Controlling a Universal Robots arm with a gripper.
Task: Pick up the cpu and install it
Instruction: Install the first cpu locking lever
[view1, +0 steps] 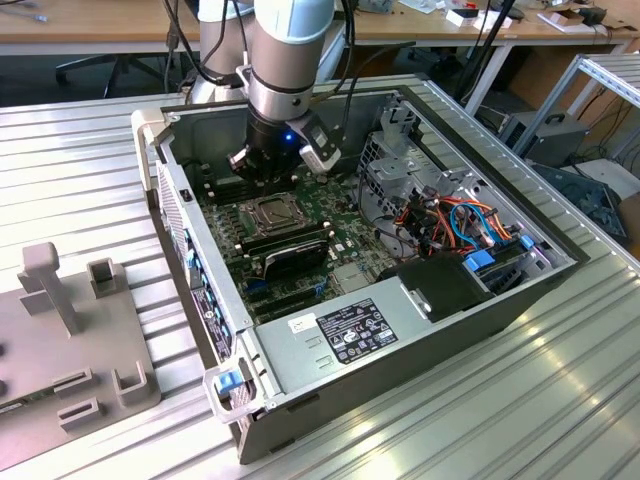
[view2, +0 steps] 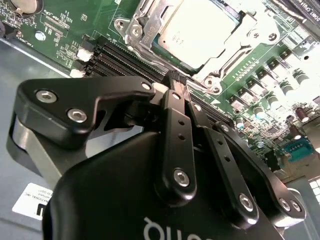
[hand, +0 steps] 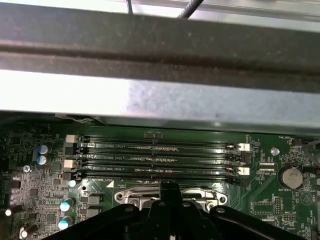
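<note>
Gripper: black, jointed metal links with silver screws; in the second wrist view (view2: 176, 86) the two fingers meet at their tips with nothing between them, poised just above the edge of the socket frame.
Cpu: in the second wrist view (view2: 197, 35) a flat square with a dull, pale metal top lies seated in the socket, ringed by the frame.
Socket frame: shiny stamped steel with screws at the corners (view2: 145, 27); the first wrist view shows one edge of it (hand: 125, 196) just beyond the fingertips.
Memory slots: the first wrist view shows four long black parallel slots (hand: 155, 160) with white end clips, beside the socket.
Motherboard: green, dotted with small silver capacitors (hand: 50, 195).
Coin cell: round, silver, near the slots' end (hand: 289, 176).
Case wall: a grey metal band beyond the slots in the first wrist view (hand: 200, 105).
Exterior view: the arm (view1: 285, 60) reaches down into the open case (view1: 330, 360), the gripper (view1: 272, 180) over the socket; a grey power supply box with a label (view1: 345, 335) and orange and blue cables (view1: 460, 225) show here.
Table: ribbed aluminium (view1: 90, 160); a grey plastic fixture (view1: 70, 330) sits at the exterior view's left.
</note>
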